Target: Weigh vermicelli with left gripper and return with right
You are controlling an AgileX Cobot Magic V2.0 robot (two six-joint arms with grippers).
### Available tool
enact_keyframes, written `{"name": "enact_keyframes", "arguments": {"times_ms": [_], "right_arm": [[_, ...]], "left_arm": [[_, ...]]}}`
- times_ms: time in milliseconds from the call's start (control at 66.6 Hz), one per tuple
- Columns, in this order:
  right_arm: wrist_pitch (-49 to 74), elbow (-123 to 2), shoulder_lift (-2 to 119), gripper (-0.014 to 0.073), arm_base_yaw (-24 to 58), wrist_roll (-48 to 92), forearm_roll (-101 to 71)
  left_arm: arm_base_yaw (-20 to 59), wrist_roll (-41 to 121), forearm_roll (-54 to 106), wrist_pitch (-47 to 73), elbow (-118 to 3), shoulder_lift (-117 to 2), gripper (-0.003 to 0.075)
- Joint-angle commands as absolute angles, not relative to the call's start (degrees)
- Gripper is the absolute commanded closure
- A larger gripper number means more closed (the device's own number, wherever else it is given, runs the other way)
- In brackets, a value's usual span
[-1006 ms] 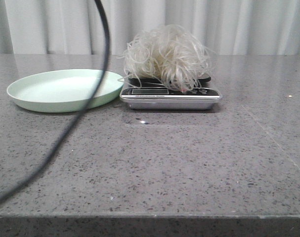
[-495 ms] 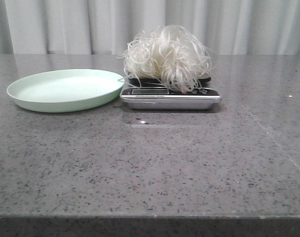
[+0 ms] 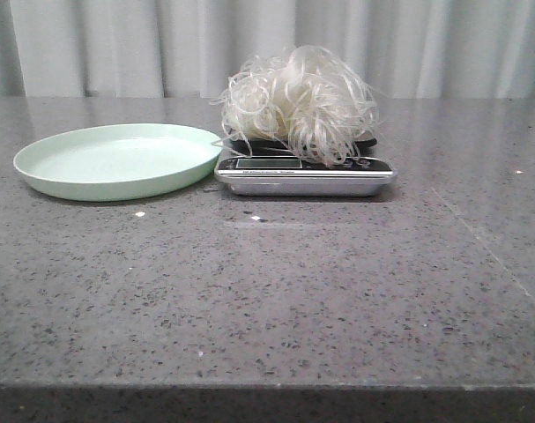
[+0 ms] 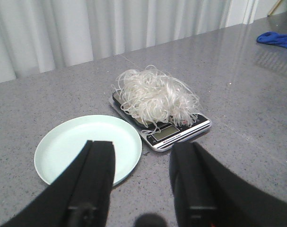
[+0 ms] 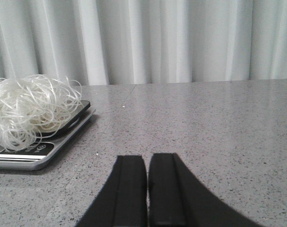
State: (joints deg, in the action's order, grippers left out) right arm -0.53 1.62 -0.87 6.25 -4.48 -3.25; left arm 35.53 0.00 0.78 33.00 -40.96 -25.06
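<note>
The fluffy clump of thin, curly, translucent white vermicelli (image 3: 298, 101) sits on top of the flat silver kitchen scale with a black platform (image 3: 304, 174), covering most of that platform and drooping over its front edge toward the display strip. Just beside the scale, on the robot's left, lies the shallow pale green round plate (image 3: 117, 159), with nothing on it; its rim comes very close to the scale's corner, and whether the two touch cannot be told. Both rest on the speckled grey stone tabletop (image 3: 276, 300), in front of a white pleated curtain (image 3: 117, 44).

In the left wrist view, the left gripper (image 4: 143, 177) hangs above the table with its two black fingers (image 4: 96, 175) spread wide apart and nothing between them. The vermicelli (image 4: 155, 94) lies well beyond the fingertips, clear of them, with the plate (image 4: 63, 151) nearer to the fingers than the scale (image 4: 181, 132) is. A blue cloth (image 4: 278, 39) lies far off at the table's edge.

In the right wrist view, the right gripper (image 5: 147, 175) has its black fingers (image 5: 129, 189) pressed together, only a thin seam showing between them, and it holds nothing. The vermicelli (image 5: 30, 111) on the scale (image 5: 20, 158) lies off to one side of it, well apart from the fingertips, with bare tabletop in between
</note>
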Motion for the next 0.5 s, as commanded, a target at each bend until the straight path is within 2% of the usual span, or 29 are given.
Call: {"name": "enact_keyframes", "arguments": {"times_ms": [0, 270, 345, 405, 480], "right_arm": [[-5.25, 1.11, -1.59, 0.0405, 6.22, -4.5, -3.22], [-5.25, 1.11, -1.55, 0.0405, 6.07, -4.5, -3.22], [-5.25, 1.11, -1.55, 0.0405, 6.07, -4.5, -3.22], [-5.25, 1.11, -1.55, 0.0405, 6.07, -4.5, -3.22], [-5.25, 1.11, -1.53, 0.0405, 6.13, -4.5, -3.22]], "left_arm": [[35.52, 0.0, 0.86, 27.88, -37.13, -17.68, 0.0377], [35.52, 0.0, 0.82, 27.88, -26.83, 1.28, 0.0377], [35.52, 0.0, 0.44, 29.15, -25.59, 1.09, 0.038], [35.52, 0.0, 0.33, 29.38, -24.61, -0.05, 0.0408], [35.52, 0.0, 0.47, 28.07, -23.79, 0.05, 0.0493]]}}
